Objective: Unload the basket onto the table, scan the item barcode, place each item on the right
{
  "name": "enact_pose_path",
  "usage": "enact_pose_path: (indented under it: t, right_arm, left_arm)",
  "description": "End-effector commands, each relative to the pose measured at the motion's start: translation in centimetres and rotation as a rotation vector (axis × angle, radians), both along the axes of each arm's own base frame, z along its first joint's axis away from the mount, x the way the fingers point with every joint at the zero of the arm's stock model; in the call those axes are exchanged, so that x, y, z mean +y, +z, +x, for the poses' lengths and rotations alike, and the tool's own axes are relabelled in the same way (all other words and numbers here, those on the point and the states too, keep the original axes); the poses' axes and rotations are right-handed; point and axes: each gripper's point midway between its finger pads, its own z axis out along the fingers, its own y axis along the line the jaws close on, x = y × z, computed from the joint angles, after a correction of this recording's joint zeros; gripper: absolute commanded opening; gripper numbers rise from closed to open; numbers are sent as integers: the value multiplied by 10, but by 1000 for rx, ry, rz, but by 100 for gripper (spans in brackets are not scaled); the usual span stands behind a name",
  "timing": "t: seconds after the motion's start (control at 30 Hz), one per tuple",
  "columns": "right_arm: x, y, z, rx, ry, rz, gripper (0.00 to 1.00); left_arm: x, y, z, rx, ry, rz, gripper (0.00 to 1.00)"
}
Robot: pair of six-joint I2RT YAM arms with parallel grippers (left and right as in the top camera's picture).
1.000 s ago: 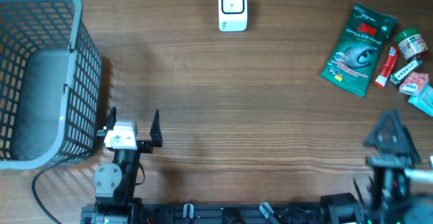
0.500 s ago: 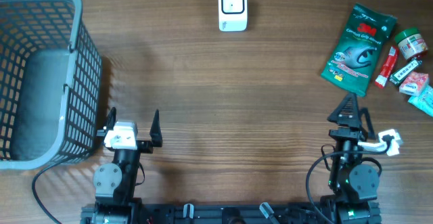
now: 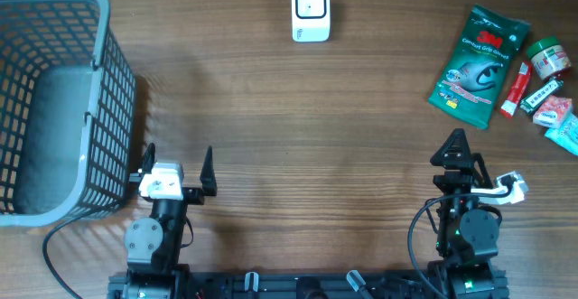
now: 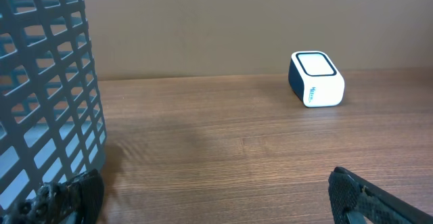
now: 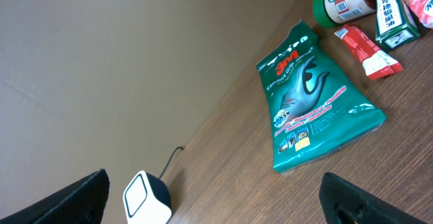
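**Both grippers spread and empty; goods wait at the far right**

The overhead view alone shows the whole layout. The left gripper (image 3: pixel 179 165) sits at the near edge just beside the grey mesh basket (image 3: pixel 101 109), its fingers wide apart and holding nothing. The right gripper (image 3: pixel 457 145) is at the near right, rolled on its side so that from above its fingers nearly overlap. Its wrist camera settles the matter, with one dark finger in each lower corner, well spread and nothing between.

The white scanner (image 3: pixel 311 10) stands at the far edge, middle. The left wrist view adds its dark side and printed lettering, which are hidden from above. The green glove packet (image 3: pixel 479 67) lies flat at the far right, apart from both grippers, with a red tube (image 3: pixel 517 88) just beside it and a green-capped jar (image 3: pixel 548 57) next along (more small packets run off the right edge).

The table (image 3: pixel 298 109) is bare wood between basket, scanner and packet. A cable trails from the scanner's back in the right wrist view.
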Motion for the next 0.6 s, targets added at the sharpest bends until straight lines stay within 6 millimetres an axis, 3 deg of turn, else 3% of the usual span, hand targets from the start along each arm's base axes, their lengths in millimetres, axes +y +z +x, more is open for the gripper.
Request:
enact_pose_path:
  t: [0.0,0.17,0.37,0.57]
  right_arm:
    - [-1,1,0,-7,-8,13,100]
    - [-1,2,-1,-39,-14,101,100]
    - [-6,21,-6,-198,-32,335,100]
    - [-9,24,-8,-329,-49,720,100]
  left_arm:
    - [-2,-1,0,1,-11,-7,100]
    - [-2,-1,0,1,-11,-7,100]
    - [-2,-1,0,0,-11,-7,100]
    - [-2,-1,0,0,-11,-7,100]
